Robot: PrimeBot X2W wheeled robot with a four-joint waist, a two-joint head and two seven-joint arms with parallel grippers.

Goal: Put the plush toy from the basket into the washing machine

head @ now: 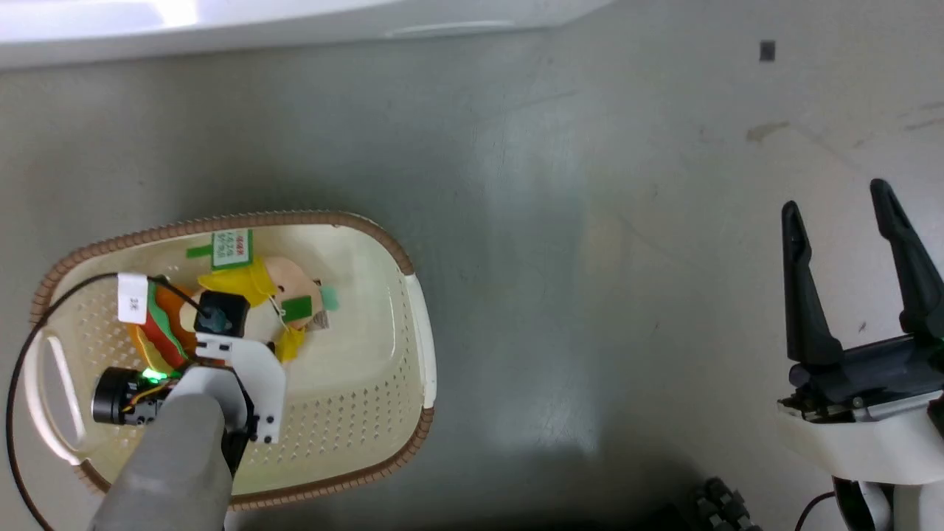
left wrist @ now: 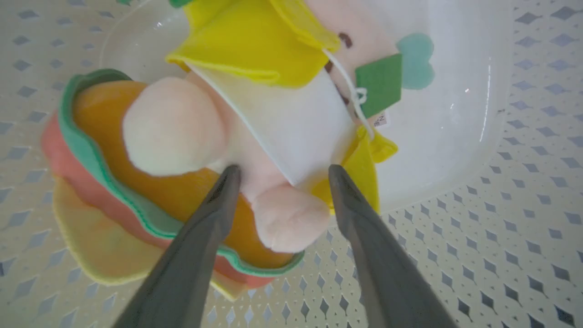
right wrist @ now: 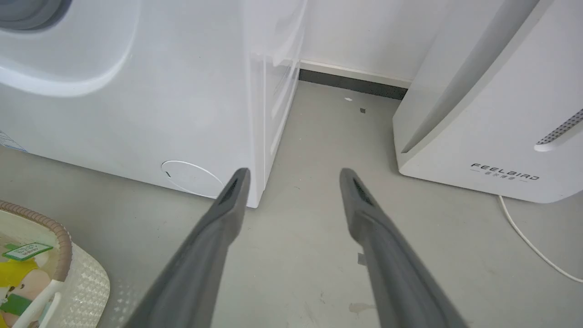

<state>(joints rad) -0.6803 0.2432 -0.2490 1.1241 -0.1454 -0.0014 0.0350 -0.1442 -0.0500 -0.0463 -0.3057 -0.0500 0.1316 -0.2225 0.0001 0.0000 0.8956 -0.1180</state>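
Left end effector [left wrist: 283, 169], wide, straddles the toy [left wrist: 173, 127] in the basket [head: 418, 324]. Right end effector [head: 835, 195] hovers wide over bare floor, well to the right of the basket.

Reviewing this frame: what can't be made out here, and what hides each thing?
Opening of the washing machine: right wrist view, cut off by the top left edge; door open or shut, cannot tell.
Fingertips of the left gripper: head view, hidden under its own wrist; left wrist view leaves unclear whether they press the plush toy.
Print on the paper tag: head view, too small to read.
Near rim of the basket: head view, partly covered by the forearm.
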